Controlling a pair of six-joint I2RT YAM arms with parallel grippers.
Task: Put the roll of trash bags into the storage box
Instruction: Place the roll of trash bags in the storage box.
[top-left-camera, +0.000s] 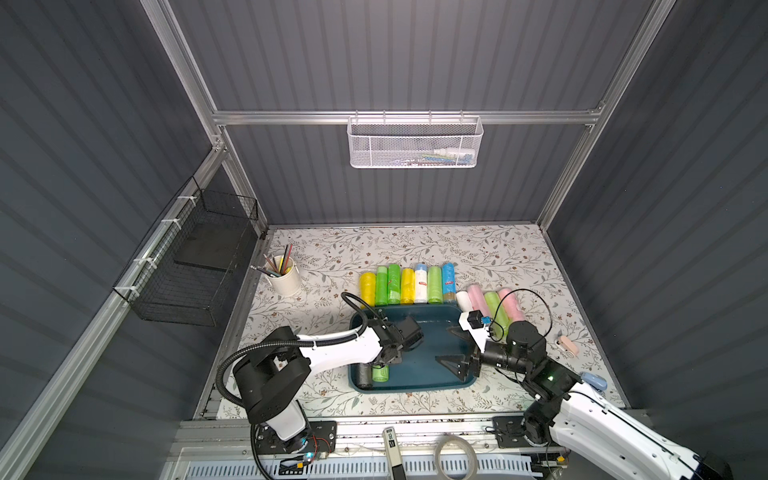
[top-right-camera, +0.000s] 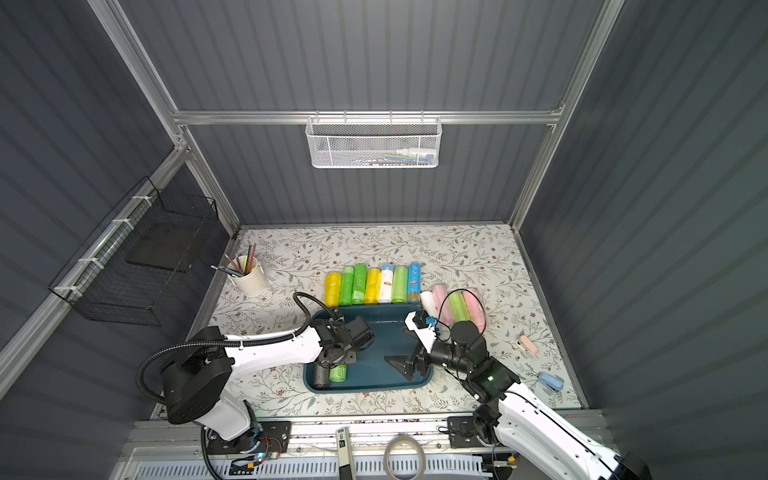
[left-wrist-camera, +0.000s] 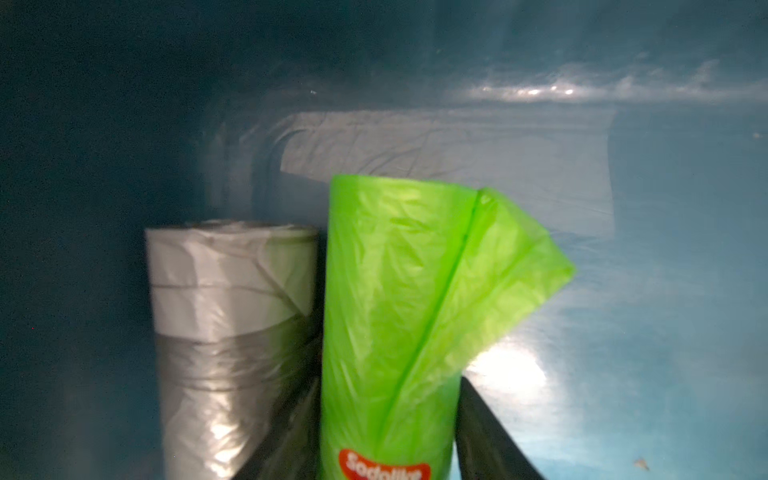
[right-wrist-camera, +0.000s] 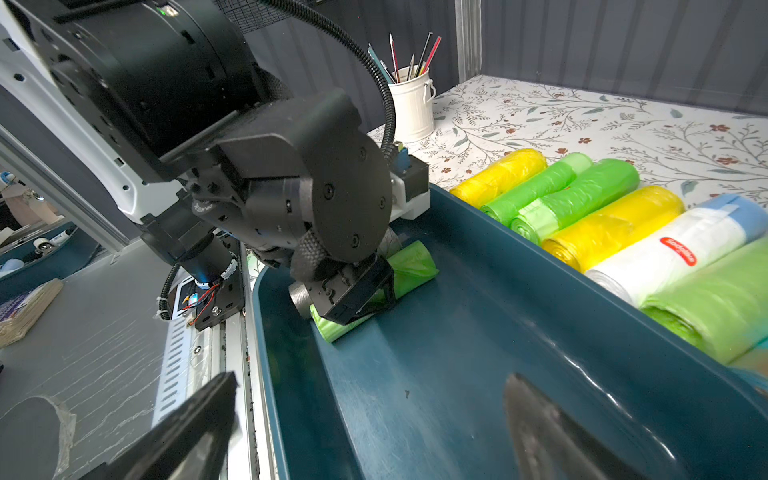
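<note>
A green roll of trash bags lies on the floor of the dark teal storage box, at its near left end. A loose flap hangs off the roll. My left gripper reaches down into the box, its two black fingers pressed against both sides of the green roll. A grey roll lies right beside it against the box wall. My right gripper hovers wide open over the box's right half, holding nothing.
Several coloured rolls line up behind the box, and more pink and green rolls lie at its far right corner. A white pencil cup stands far left. A pink item and a blue stapler lie at the right.
</note>
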